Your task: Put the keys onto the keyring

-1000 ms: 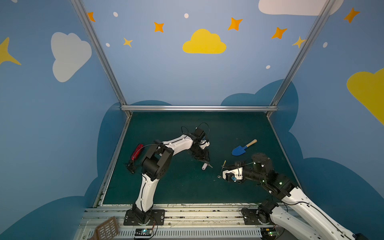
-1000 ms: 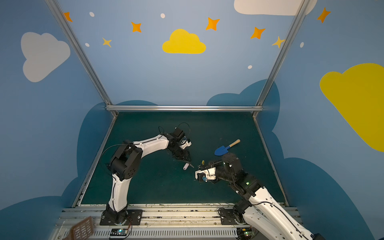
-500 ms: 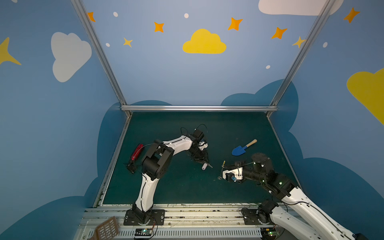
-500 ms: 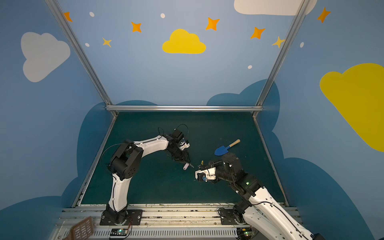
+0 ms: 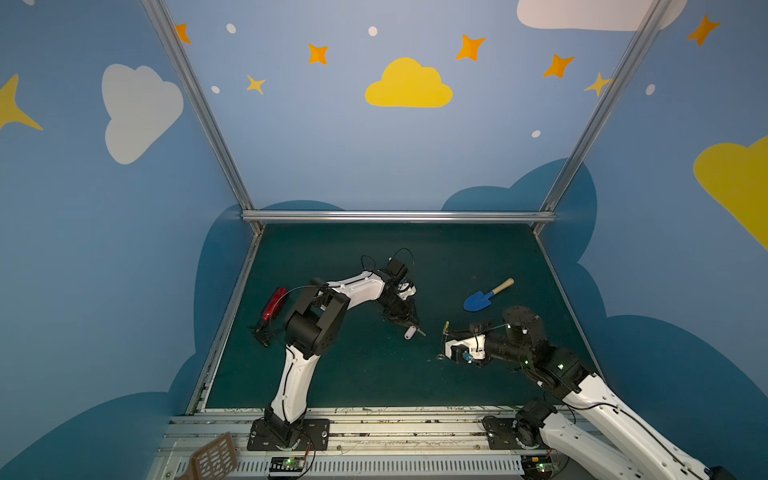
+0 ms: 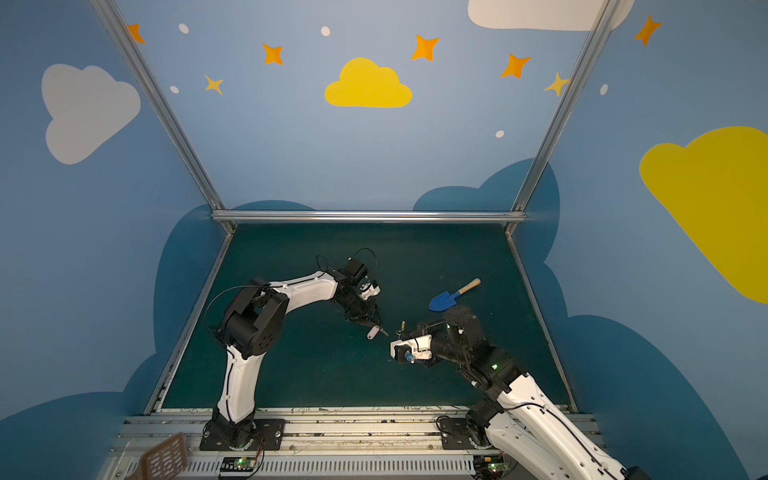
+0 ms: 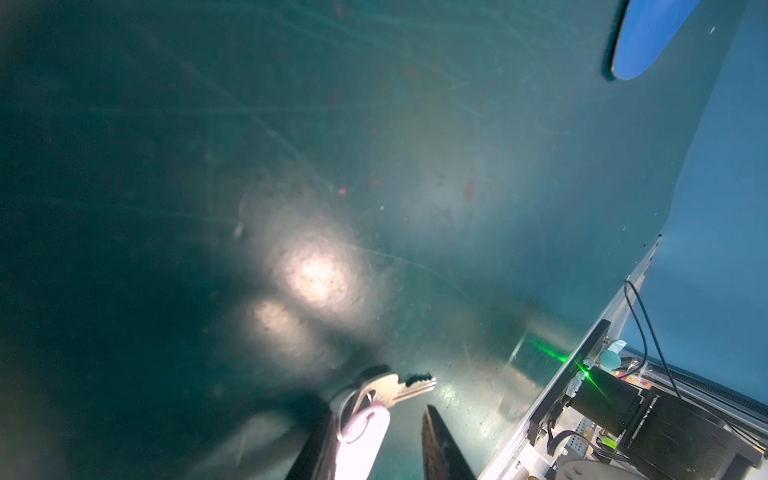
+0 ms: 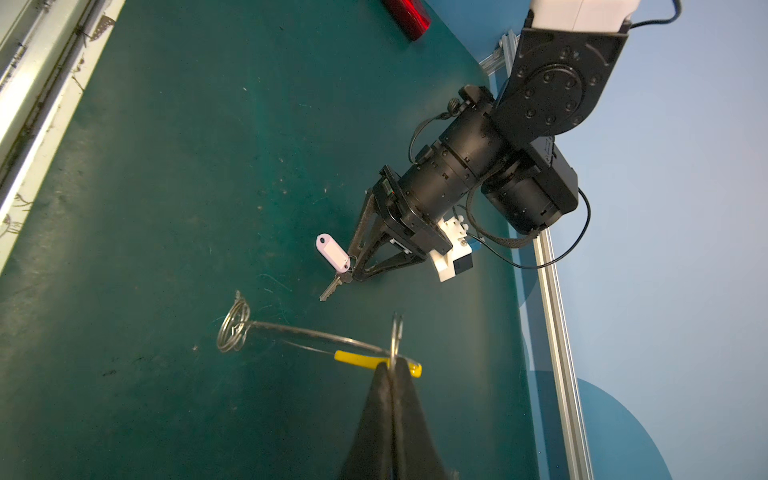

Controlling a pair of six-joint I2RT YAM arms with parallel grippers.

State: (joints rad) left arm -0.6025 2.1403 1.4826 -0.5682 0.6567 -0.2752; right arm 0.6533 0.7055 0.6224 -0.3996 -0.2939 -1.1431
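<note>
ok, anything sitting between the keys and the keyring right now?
Nothing. In the right wrist view only bare green mat separates the keys from the keyring; they are apart, not touching.

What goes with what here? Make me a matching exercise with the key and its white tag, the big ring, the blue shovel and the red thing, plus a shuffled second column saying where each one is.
Things:
1. key with white tag
2. big ring
3. blue shovel
4. red thing

Places:
A. lying alone toward the back right of the mat
B. pinched at its yellow stretch by the shut right end effector
C. by the mat's left edge
D. right at the tips of the left end effector

Pairs: 1-D, 2-B, 3-A, 4-C
</note>
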